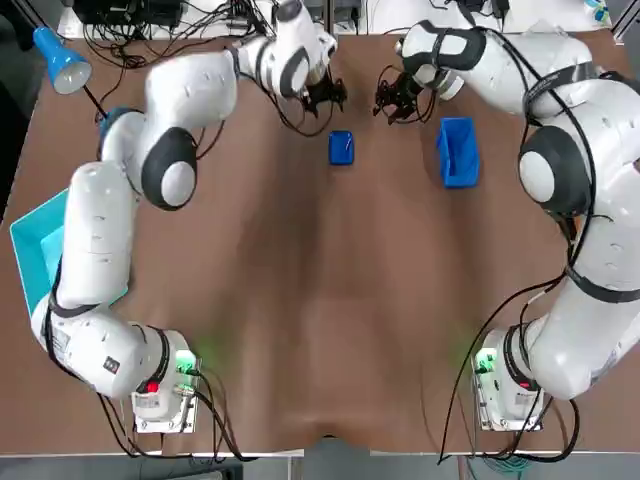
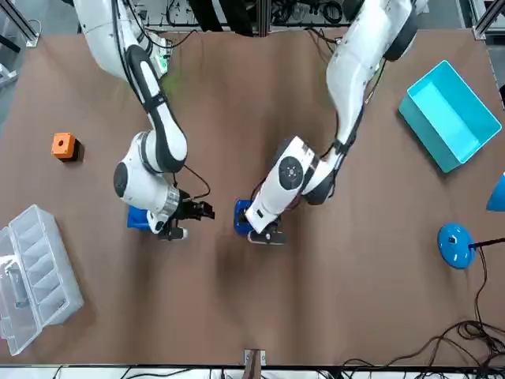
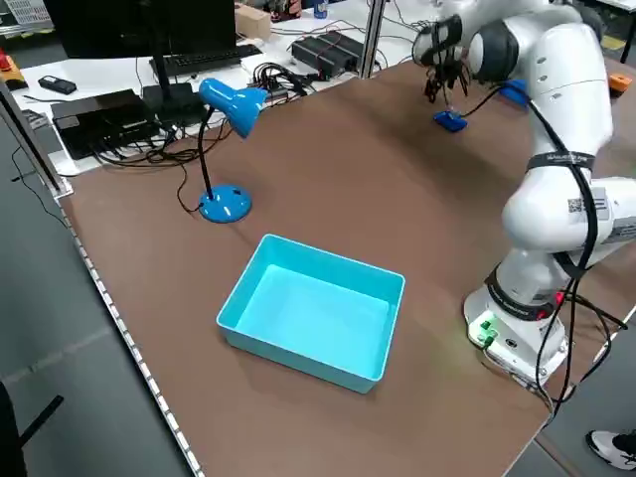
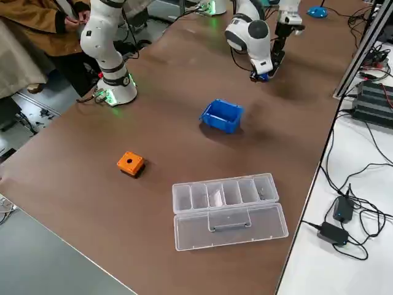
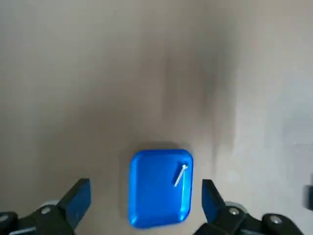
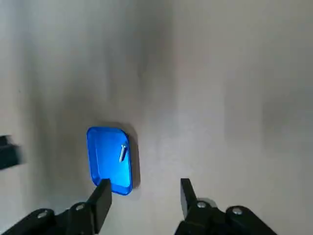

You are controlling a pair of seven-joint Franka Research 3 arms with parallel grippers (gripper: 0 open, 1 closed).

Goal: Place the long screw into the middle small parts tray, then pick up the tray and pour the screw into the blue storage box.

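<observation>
Left wrist view: the long screw (image 5: 180,175) already lies inside the small parts tray (image 5: 160,188). The left gripper (image 5: 145,193) hangs over the tray with its fingers (image 5: 78,200) spread wide, one on each side and both clear of the rim. In the top view the tray sits upper centre on the tabletop (image 1: 300,300), with the blue storage box (image 1: 458,150) well apart from it in the upper right.

The step in hand looks like the reach down to grasp the tray. I would lower straight down and pinch across the narrower pair of walls, keeping the tray level so the screw does not slide out early. I would tip it only once it is over the box's open mouth.

The right gripper (image 6: 144,191), also spread and empty, hovers just beside the tray on the box side, so it may crowd the carry path. The tabletop's far edge runs close along the top of the frame, with cables beyond it. Open room lies toward the centre and bottom.
</observation>
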